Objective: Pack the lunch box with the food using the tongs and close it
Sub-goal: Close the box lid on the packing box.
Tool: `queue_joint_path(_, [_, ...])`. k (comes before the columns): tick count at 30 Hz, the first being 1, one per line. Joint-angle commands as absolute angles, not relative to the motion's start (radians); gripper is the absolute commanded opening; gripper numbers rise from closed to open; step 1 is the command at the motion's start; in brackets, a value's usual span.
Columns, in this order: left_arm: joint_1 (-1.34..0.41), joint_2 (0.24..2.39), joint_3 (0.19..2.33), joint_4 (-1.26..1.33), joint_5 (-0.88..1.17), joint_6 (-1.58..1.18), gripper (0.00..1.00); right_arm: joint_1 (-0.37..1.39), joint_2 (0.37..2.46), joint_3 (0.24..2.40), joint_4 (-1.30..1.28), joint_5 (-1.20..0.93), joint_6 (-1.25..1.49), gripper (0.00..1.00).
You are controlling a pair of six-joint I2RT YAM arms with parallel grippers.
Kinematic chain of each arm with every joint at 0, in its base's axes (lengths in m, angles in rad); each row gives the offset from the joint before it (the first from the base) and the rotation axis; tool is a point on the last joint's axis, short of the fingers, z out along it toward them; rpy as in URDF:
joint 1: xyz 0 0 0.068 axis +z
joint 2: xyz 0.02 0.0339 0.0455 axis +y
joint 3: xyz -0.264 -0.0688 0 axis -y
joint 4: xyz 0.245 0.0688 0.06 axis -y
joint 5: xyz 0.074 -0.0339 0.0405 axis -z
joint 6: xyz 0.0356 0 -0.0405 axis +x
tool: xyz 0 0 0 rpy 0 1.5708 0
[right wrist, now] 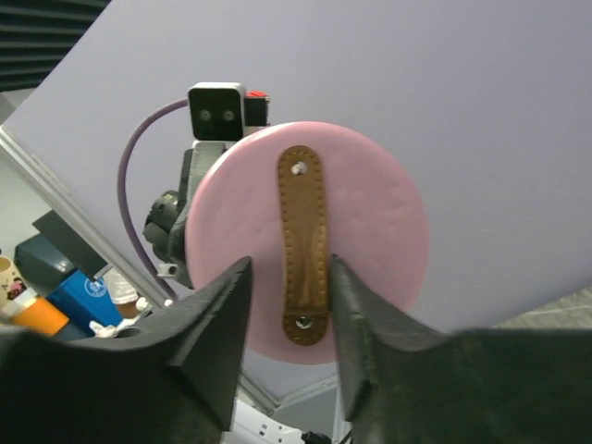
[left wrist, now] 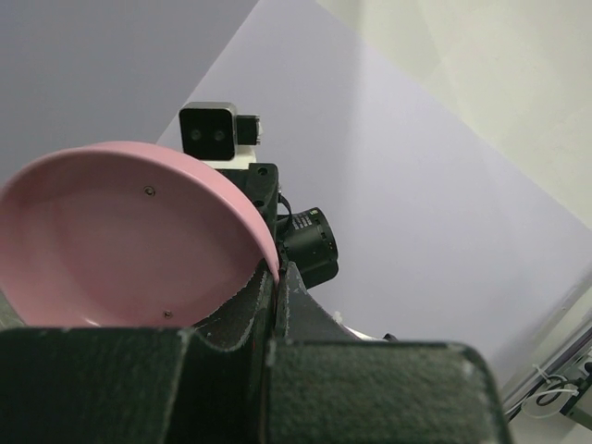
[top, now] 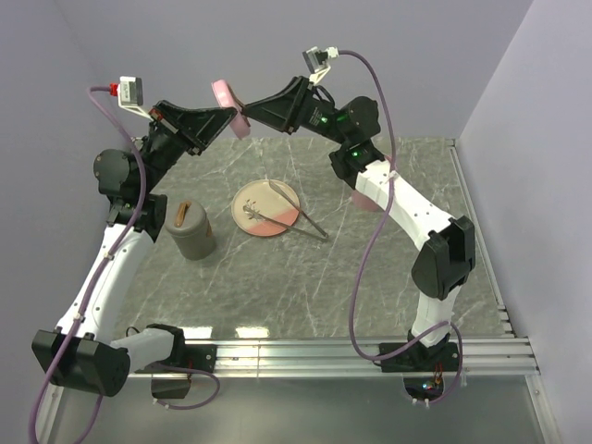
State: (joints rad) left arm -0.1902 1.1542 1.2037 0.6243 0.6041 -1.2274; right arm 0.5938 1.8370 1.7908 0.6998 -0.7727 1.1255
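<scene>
We are pinching the pink lid (right wrist: 370, 231) by its rim in the closed left gripper (left wrist: 277, 277), apparently to present its strap (right wrist: 303, 240) to the right gripper (right wrist: 289, 264), which is straddling it half-open and gripping nothing. Tongs (top: 301, 214) are lying unheld, slightly splayed and empty, across the plate (top: 262, 196) with the food (top: 248, 215).

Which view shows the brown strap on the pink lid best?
Right wrist: the brown strap faces the camera, across the pink lid, between the open fingers of the right hand. The top view shows the lid almost edge-on between both hands, strap barely showing. The left wrist view shows the lid's hollow underside, pinched by the left hand.
</scene>
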Motion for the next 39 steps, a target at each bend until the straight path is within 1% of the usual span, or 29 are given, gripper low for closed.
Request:
queue_joint_path(1, [-0.192, 1.135, 1.193, 0.658, 0.611, -1.241, 0.00, 0.617, 1.799, 1.806, 0.749, -0.798, 1.135, 0.44])
queue_joint_path(2, [-0.192, 1.134, 1.190, 0.661, 0.611, -1.241, 0.00, 0.617, 1.796, 1.802, 0.749, -0.799, 1.137, 0.41])
queue_joint_path(3, [-0.192, 1.132, 1.189, 0.664, 0.609, -1.243, 0.00, 0.615, 1.796, 1.789, 0.753, -0.799, 1.143, 0.36])
queue_joint_path(8, [-0.192, 1.132, 1.190, 0.670, 0.612, -1.249, 0.00, 0.617, 1.793, 1.769, 0.779, -0.796, 1.161, 0.20])
queue_joint_path(9, [-0.192, 1.132, 1.190, 0.670, 0.614, -1.250, 0.00, 0.615, 1.792, 1.767, 0.784, -0.798, 1.164, 0.12])
queue_joint_path(11, [-0.192, 1.129, 1.186, 0.666, 0.611, -1.249, 0.00, 0.617, 1.792, 1.770, 0.770, -0.799, 1.152, 0.00])
queue_joint_path(16, [-0.190, 1.121, 1.170, 0.629, 0.595, -1.230, 0.01, 0.601, 1.778, 1.767, 0.739, -0.802, 1.126, 0.00])
queue_joint_path(19, [-0.189, 1.117, 1.155, 0.621, 0.588, -1.221, 0.13, 0.580, 1.763, 1.747, 0.709, -0.805, 1.101, 0.00])
queue_joint_path(20, [-0.187, 1.115, 1.147, 0.618, 0.584, -1.220, 0.25, 0.574, 1.756, 1.740, 0.704, -0.802, 1.100, 0.00])
queue_joint_path(22, [-0.184, 1.114, 1.141, 0.614, 0.581, -1.215, 0.37, 0.551, 1.740, 1.723, 0.690, -0.801, 1.086, 0.00])
queue_joint_path(23, [-0.183, 1.112, 1.137, 0.608, 0.577, -1.215, 0.45, 0.543, 1.733, 1.718, 0.672, -0.801, 1.080, 0.00])
queue_joint_path(24, [-0.183, 1.111, 1.135, 0.603, 0.575, -1.209, 0.48, 0.534, 1.727, 1.709, 0.663, -0.798, 1.063, 0.00])
queue_joint_path(28, [-0.175, 1.103, 1.134, 0.581, 0.566, -1.198, 0.53, 0.485, 1.689, 1.677, 0.614, -0.796, 1.017, 0.00])
queue_joint_path(29, [-0.173, 1.101, 1.135, 0.574, 0.569, -1.190, 0.56, 0.460, 1.681, 1.668, 0.579, -0.796, 1.000, 0.00])
queue_joint_path(31, [-0.169, 1.095, 1.135, 0.548, 0.575, -1.160, 0.59, 0.431, 1.651, 1.641, 0.528, -0.790, 0.930, 0.00])
queue_joint_path(33, [-0.164, 1.095, 1.147, 0.508, 0.586, -1.096, 0.62, 0.379, 1.628, 1.623, 0.402, -0.782, 0.815, 0.00])
queue_joint_path(34, [-0.164, 1.098, 1.157, 0.441, 0.615, -1.065, 0.66, 0.361, 1.605, 1.617, 0.356, -0.782, 0.774, 0.00])
queue_joint_path(35, [-0.164, 1.107, 1.179, 0.411, 0.636, -1.039, 0.79, 0.341, 1.589, 1.606, 0.285, -0.790, 0.740, 0.00])
queue_joint_path(36, [-0.166, 1.117, 1.195, 0.378, 0.659, -0.969, 0.87, 0.297, 1.576, 1.582, 0.255, -0.799, 0.680, 0.00])
queue_joint_path(37, [-0.166, 1.126, 1.213, 0.280, 0.710, -0.930, 0.96, 0.278, 1.548, 1.575, 0.217, -0.808, 0.642, 0.00])
queue_joint_path(38, [-0.166, 1.146, 1.256, 0.231, 0.722, -0.890, 0.99, 0.258, 1.536, 1.575, 0.096, -0.802, 0.594, 0.00])
queue_joint_path(39, [-0.166, 1.153, 1.276, 0.168, 0.733, -0.803, 0.99, 0.227, 1.513, 1.585, 0.030, -0.790, 0.477, 0.00])
